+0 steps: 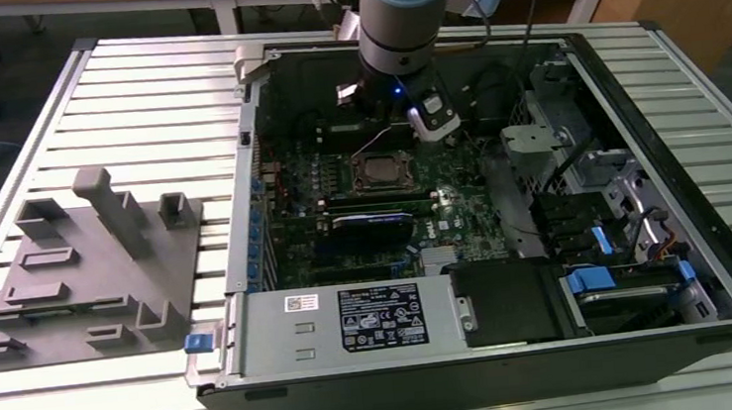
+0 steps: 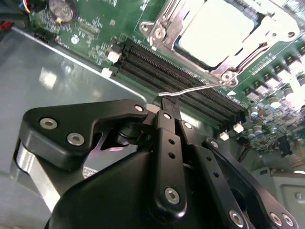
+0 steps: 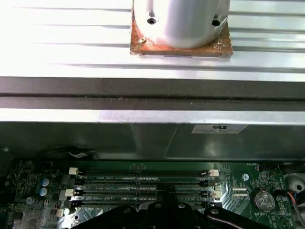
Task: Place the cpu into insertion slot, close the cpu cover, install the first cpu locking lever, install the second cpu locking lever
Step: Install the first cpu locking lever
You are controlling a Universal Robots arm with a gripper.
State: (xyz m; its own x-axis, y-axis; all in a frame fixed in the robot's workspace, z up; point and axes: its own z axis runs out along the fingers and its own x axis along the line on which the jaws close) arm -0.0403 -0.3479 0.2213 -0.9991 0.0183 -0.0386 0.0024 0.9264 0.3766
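Note:
The cpu (image 2: 217,28) lies flat in the insertion slot (image 1: 358,173) on the green motherboard, its pale metal top showing. The cpu cover (image 2: 167,26) is folded down around it as a silver frame. A thin wire locking lever (image 2: 190,89) sticks out from the socket's corner across the black memory slots (image 2: 181,71), unlatched. My gripper (image 2: 165,106) is shut, with its black fingertips right at the lever's free end; they do not pinch it. In the first wrist view the gripper (image 3: 164,206) hangs over the memory slots (image 3: 143,187).
The motherboard sits in an open computer case (image 1: 681,167) on a slatted metal table (image 1: 145,105). A grey fixture block (image 1: 93,269) stands at the exterior view's left. The power supply (image 1: 349,321) and drive bays (image 1: 611,283) fill the near side. The case's wall (image 3: 143,138) rises beside the memory slots.

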